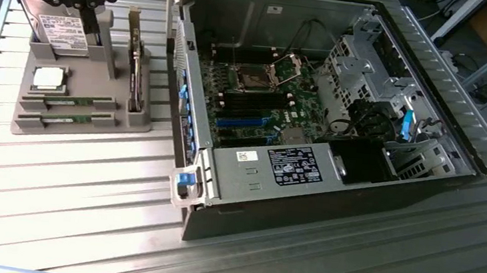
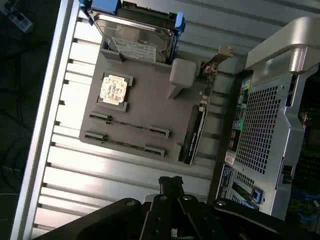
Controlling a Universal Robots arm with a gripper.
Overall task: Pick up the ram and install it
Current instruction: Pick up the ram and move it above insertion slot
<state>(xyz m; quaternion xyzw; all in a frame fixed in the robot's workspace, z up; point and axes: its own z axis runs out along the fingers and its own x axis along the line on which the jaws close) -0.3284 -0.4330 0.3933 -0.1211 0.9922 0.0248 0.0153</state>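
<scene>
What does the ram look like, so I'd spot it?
Find the grey holder beside the open case. The ram is a long, thin green stick lying in a slot, with a twin alongside; the chip is square and silver, the drive labelled.

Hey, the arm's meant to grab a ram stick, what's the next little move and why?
Probably open the gripper first: it is shut, holds nothing and hangs above the grey holder, where both ram sticks lie in their slots; shut, it could not straddle one.
</scene>
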